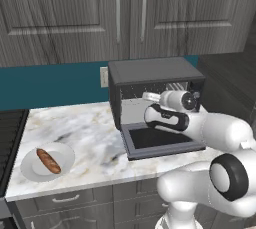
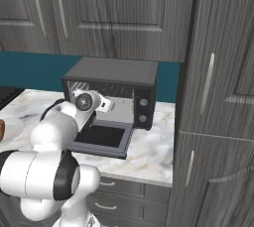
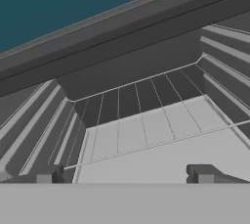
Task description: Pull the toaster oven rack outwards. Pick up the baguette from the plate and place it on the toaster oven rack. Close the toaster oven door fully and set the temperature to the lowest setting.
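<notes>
A white-and-grey marbled countertop [image 1: 90, 133] runs beneath dark grey wood-grain upper cabinets [image 1: 65, 13] fitted with slim vertical metal handles [image 1: 118, 10], against a teal backsplash [image 1: 45, 85]. A pale wall outlet [image 1: 104, 77] sits on the backsplash. Grey drawers [image 1: 65, 200] line the counter's front, and a tall grey cabinet [image 2: 223, 122] rises at the counter's right end.

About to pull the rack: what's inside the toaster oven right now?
Inside the toaster oven the hand view shows the bare toaster oven rack, nothing on it. The arm hides part of the cavity in both base views.
</notes>
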Robot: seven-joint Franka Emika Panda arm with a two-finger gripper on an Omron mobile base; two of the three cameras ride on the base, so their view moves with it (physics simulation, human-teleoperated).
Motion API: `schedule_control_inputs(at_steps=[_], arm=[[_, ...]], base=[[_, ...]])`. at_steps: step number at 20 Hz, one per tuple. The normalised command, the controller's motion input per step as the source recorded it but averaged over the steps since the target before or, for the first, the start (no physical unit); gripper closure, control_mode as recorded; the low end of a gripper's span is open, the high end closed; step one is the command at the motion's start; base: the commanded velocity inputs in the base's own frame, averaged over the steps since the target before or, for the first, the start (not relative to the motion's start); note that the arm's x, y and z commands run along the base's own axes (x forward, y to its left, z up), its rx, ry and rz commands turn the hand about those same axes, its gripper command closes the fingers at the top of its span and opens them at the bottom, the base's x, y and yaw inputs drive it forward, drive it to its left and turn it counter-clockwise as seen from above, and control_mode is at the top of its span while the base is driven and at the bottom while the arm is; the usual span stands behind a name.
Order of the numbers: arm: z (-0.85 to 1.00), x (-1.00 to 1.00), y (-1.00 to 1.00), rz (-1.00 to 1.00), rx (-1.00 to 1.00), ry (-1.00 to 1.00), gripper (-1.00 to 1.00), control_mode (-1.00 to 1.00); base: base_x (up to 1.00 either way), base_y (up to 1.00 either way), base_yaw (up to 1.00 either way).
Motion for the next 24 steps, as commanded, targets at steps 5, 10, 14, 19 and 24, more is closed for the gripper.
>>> schedule_control_inputs(at_steps=[5, 10, 14, 19, 24], arm=[[-0.05, 0.18, -0.26, 0.0, 0.01, -0.01, -1.0, -1.0], [-0.05, 0.09, -0.19, 0.01, 0.0, -0.01, -1.0, -1.0], [0.0, 0.0, 0.0, 0.0, 0.0, 0.0, -1.0, -1.0], [0.0, 0.0, 0.0, 0.0, 0.0, 0.0, -1.0, -1.0], [0.0, 0.0, 0.0, 0.0, 0.0, 0.0, -1.0, -1.0]], base=[[0.0, 0.0, 0.0], [0.0, 0.0, 0.0], [0.0, 0.0, 0.0], [0.0, 0.0, 0.0], [0.0, 0.0, 0.0]])
